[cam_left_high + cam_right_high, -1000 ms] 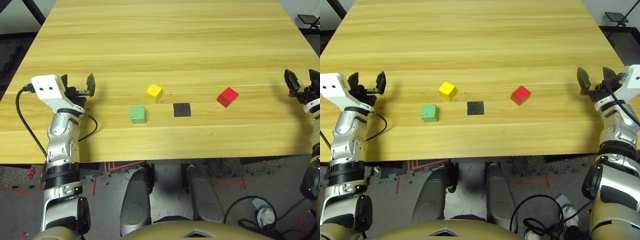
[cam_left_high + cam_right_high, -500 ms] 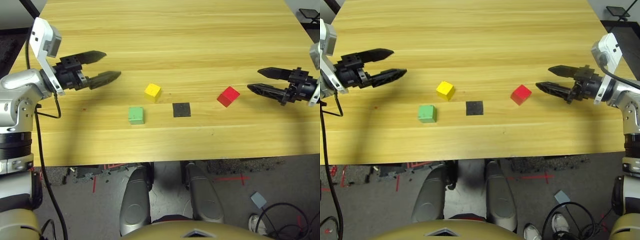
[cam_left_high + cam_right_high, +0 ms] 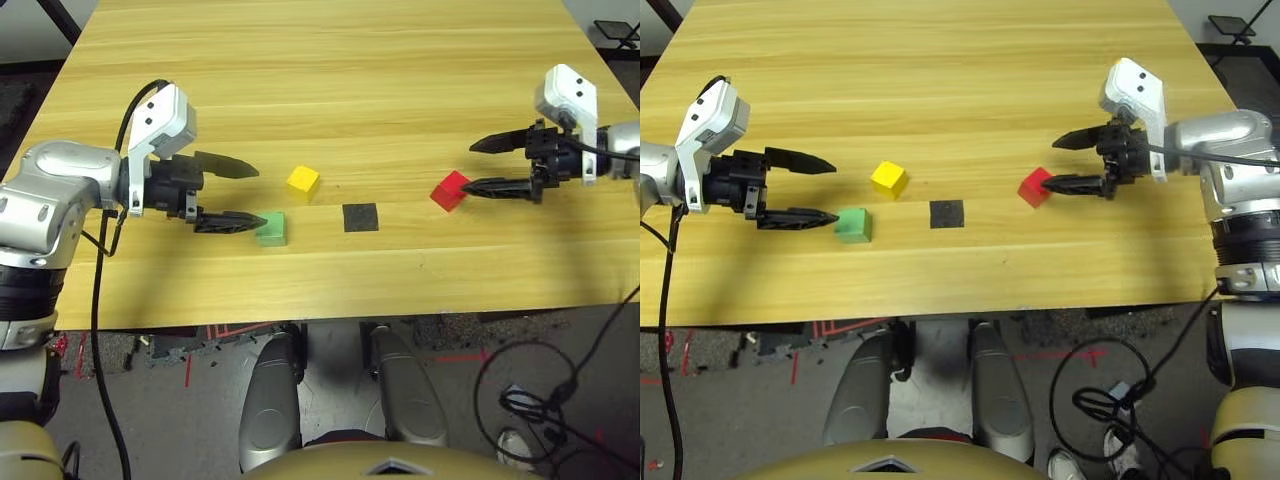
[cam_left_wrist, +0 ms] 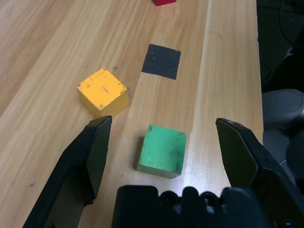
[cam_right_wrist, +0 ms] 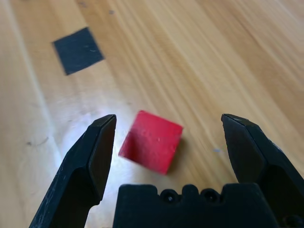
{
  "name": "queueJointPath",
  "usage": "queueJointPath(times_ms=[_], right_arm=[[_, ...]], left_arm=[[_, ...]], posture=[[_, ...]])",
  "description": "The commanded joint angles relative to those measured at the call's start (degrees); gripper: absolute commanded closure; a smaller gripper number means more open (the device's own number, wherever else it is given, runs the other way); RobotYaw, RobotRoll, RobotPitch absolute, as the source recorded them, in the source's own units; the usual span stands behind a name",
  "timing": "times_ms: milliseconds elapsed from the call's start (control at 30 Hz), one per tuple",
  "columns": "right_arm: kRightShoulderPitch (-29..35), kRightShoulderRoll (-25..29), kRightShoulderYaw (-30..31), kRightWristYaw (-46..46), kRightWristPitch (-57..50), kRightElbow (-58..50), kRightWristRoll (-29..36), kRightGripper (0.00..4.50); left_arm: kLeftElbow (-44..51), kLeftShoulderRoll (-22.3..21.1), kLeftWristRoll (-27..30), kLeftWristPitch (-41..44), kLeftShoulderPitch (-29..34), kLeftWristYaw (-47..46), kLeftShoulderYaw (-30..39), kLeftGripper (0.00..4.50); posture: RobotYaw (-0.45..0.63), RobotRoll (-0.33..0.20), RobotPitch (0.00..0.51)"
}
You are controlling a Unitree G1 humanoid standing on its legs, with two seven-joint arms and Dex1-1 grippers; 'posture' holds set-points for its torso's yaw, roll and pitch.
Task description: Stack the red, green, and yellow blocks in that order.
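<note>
The light green block (image 3: 271,228) lies on the table toward the left, with the yellow block (image 3: 303,181) a little farther back and to its right. My left gripper (image 3: 250,195) is open just left of them, its near fingertip still well above the green block (image 4: 162,150); the yellow block (image 4: 102,92) lies beyond one finger. The red block (image 3: 449,190) lies at the right. My right gripper (image 3: 1056,164) is open, its fingertips still above and to the right of the red block (image 5: 151,141), which sits untouched.
A flat black square patch (image 3: 361,217) is stuck to the wooden table (image 3: 340,80) between the green and red blocks. The table's near edge runs close in front of the blocks. Cables hang from both arms.
Both arms have swung inward. The left gripper now points at the green block and the right gripper has closed in on the red block. The blocks have not moved.
</note>
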State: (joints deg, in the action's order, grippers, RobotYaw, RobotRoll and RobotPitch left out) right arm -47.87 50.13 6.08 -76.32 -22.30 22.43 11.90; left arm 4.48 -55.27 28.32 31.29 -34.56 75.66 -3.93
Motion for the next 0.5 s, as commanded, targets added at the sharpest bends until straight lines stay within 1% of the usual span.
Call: queueJointPath(times_ms=[33, 267, 500], right_arm=[[0.67, -1.00, 1.30, 1.62, -2.76, -1.65, -1.27, 0.00], [1.23, -2.70, 2.14, 4.48, -7.65, -3.42, -2.57, 0.00], [2.61, -2.16, 3.98, 6.11, -12.30, -6.52, -3.96, 0.00]], left_arm=[[2.21, -0.02, -0.18, 1.20, 1.19, 0.19, -0.31, 0.03], [3.12, -0.33, -0.23, 1.87, 1.41, 0.35, -0.03, 0.03], [4.00, -0.42, -0.08, 2.98, 1.72, -0.41, 0.49, 0.03]], posture=[[0.14, -0.081, 0.235], [0.16, -0.077, 0.243], [0.17, -0.074, 0.256]])
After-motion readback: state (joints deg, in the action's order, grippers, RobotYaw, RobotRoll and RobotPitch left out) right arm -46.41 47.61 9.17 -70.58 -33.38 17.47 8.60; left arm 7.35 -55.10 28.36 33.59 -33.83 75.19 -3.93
